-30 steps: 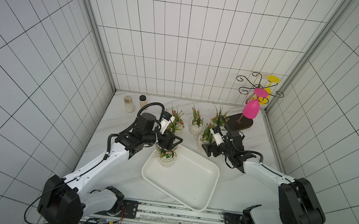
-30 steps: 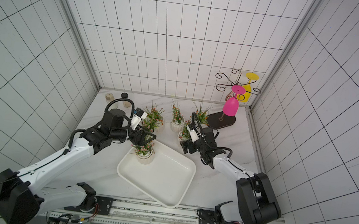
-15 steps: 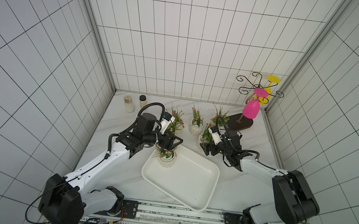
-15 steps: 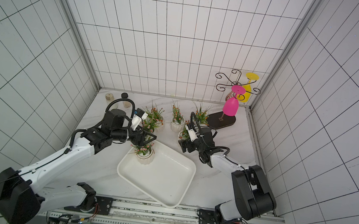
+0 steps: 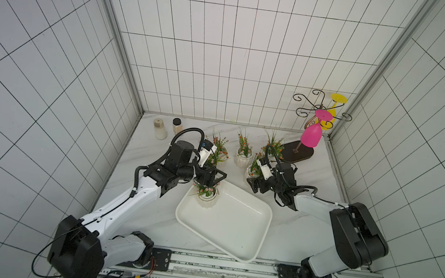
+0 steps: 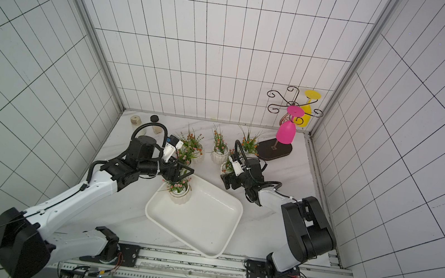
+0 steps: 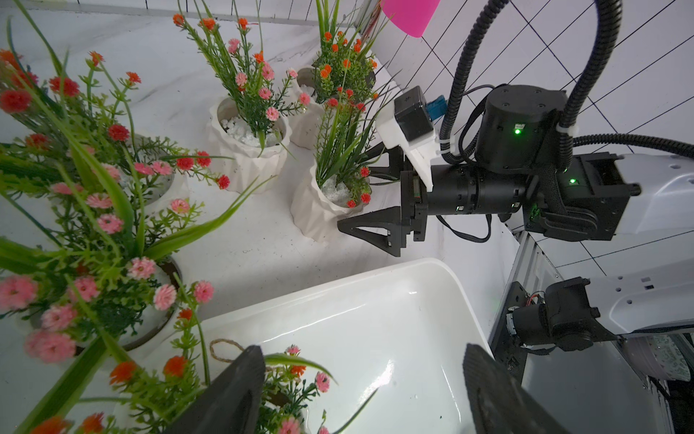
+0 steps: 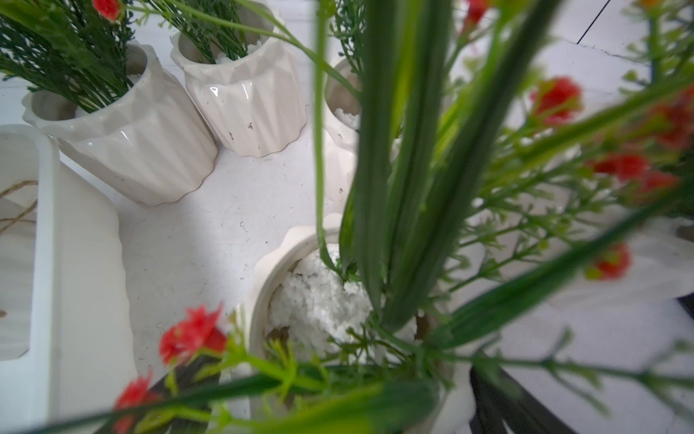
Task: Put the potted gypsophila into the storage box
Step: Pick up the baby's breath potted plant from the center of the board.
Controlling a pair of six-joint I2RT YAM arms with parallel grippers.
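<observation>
The storage box (image 5: 233,223) (image 6: 205,216), a glossy white tray, lies front centre. One potted gypsophila (image 5: 207,201) (image 6: 180,197) stands in its far left corner. My left gripper (image 5: 210,178) (image 7: 364,353) hovers over its flowers, open, with the jaws well apart and only stems near one finger (image 7: 240,383). Several more pots (image 5: 242,161) (image 6: 193,153) stand on the table behind the tray. My right gripper (image 5: 254,176) (image 7: 356,199) (image 8: 338,406) is open with its fingers on either side of the nearest pot (image 7: 319,214) (image 8: 311,300); I cannot tell whether they touch it.
Two lidded jars (image 5: 159,133) (image 5: 177,125) stand at the back left. A wire rack on a dark oval base (image 5: 296,154) holds a pink glass (image 5: 311,137) and a yellow glass (image 5: 332,113) at the back right. Tiled walls close three sides.
My right arm has stretched forward, bringing its gripper closer around the pot behind the tray. The left arm and the pot in the tray have not moved.
</observation>
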